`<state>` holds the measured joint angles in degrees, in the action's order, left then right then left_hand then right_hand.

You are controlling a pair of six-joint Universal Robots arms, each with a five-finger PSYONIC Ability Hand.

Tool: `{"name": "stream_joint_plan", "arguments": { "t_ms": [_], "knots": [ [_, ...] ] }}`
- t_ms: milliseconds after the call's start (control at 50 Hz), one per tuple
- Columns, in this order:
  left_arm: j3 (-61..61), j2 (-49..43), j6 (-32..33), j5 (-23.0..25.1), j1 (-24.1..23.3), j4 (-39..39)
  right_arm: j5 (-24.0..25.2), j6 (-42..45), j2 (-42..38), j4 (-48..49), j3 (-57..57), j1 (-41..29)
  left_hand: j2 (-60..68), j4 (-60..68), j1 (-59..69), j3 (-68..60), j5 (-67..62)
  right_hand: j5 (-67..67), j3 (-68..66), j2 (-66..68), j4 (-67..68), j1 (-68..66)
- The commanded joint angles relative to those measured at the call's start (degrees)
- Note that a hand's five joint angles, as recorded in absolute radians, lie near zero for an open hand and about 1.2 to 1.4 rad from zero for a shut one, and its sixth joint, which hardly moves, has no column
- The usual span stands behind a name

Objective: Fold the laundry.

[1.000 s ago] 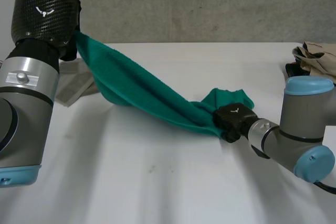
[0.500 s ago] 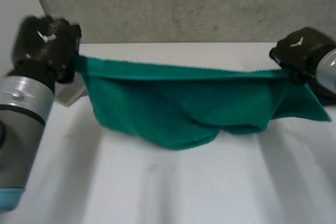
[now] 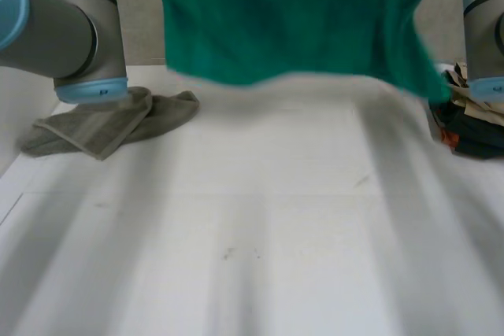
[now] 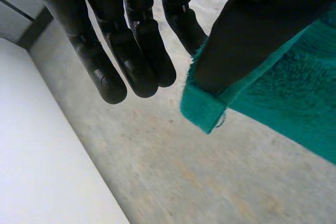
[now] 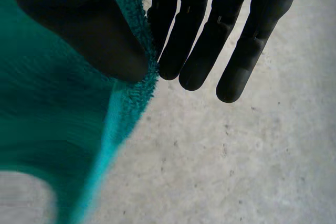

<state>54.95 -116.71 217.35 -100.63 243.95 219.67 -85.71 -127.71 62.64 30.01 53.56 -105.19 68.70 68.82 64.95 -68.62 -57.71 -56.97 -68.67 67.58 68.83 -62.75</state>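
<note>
My left arm stands at the far left of the white table. Its blue cap is just over a crumpled olive-grey cloth that lies flat on the tabletop. My left hand has a corner of the green towel pinched between the thumb and the nearest finger; the other fingers hang straight, apart from the cloth.

The towel hangs in the air between my two arms, spread wide, and its lower edge is blurred and clear of the table. Below it the surface is plain white with a few faint specks near the middle. Behind the table rises a rough grey wall.

My right hand pinches the towel's fuzzy edge between thumb and first finger, with the remaining fingers straight beside it. My right arm stands at the far right. By it, at the table's right edge, sits a heap of laundry, beige on top, black and a little orange-red beneath. The towel's low right corner hangs in front of it.
</note>
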Motion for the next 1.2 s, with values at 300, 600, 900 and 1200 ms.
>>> {"name": "stream_joint_plan", "arguments": {
  "t_ms": [300, 600, 900, 1200],
  "knots": [
    [37.07, 0.78, -0.87, -0.09, 1.88, -3.19, 8.81, -2.36, -8.23, -19.82, 22.99, 0.51, 11.3, 11.18, 15.05, -11.38, -12.29, -13.03, -11.33, 12.42, 11.17, -17.25],
    [41.9, 6.13, -1.31, -0.09, 2.41, -3.54, 8.81, -31.52, -3.68, -21.13, 28.0, 8.06, 11.3, 11.18, 15.05, -11.38, -12.29, 39.05, 40.75, -39.65, -40.9, 34.82],
    [41.91, 9.13, -6.76, -0.27, 5.3, -4.51, 20.85, -37.87, -8.14, -34.49, 24.67, 14.75, 11.3, 11.18, 15.05, -11.38, -12.29, 33.85, 35.55, -34.46, -35.71, 29.63],
    [42.0, 8.51, -7.11, 0.17, 6.28, -4.69, 19.8, -31.9, -14.82, -35.02, 18.43, 14.05, 11.3, 11.18, 15.05, -11.38, -12.29, 31.15, 32.85, -31.76, -33.01, 26.93]
  ]
}}
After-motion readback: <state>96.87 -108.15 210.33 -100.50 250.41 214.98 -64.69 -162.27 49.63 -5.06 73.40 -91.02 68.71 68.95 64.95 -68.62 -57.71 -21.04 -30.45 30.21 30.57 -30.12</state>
